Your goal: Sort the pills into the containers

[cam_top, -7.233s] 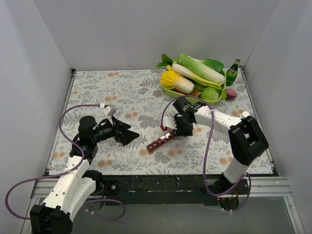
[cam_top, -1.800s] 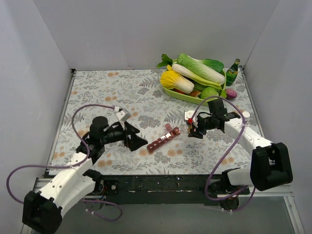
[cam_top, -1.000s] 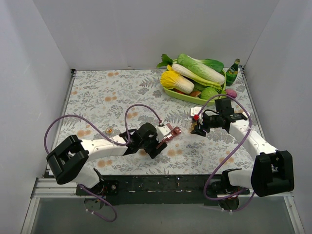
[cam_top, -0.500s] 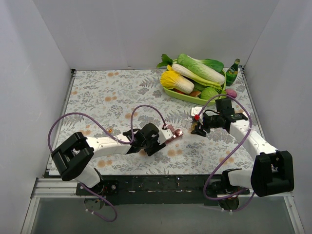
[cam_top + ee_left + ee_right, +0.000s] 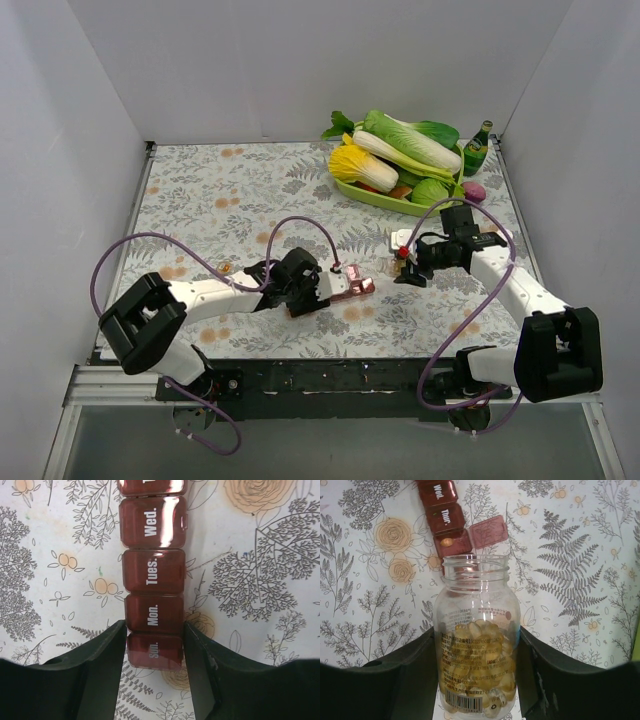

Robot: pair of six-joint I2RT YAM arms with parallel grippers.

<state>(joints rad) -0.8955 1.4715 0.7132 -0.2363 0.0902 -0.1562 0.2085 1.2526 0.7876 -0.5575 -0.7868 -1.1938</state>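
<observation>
The containers, a dark red strip of lidded day compartments (image 5: 154,570), lie on the flowered table and also show in the top view (image 5: 352,286). My left gripper (image 5: 154,652) is shut on its "Sun." end, one finger (image 5: 100,670) pressed on each side. In the right wrist view, one compartment stands open (image 5: 451,542) with a single yellow pill in it, its lid (image 5: 488,531) flipped aside. My right gripper (image 5: 476,680) is shut on a clear uncapped bottle (image 5: 476,630) holding several yellow pills (image 5: 475,675), just right of the strip. The bottle's mouth points towards the open compartment.
A green tray (image 5: 375,196) of vegetables sits at the back right, with a green bottle (image 5: 477,148) and a purple item (image 5: 473,191) beside it. White walls enclose the table on three sides. Purple cables loop over both arms.
My left gripper has closed on the strip's end and turned it from slanted to nearly level, a little to the right. The right arm with the bottle has barely moved.
</observation>
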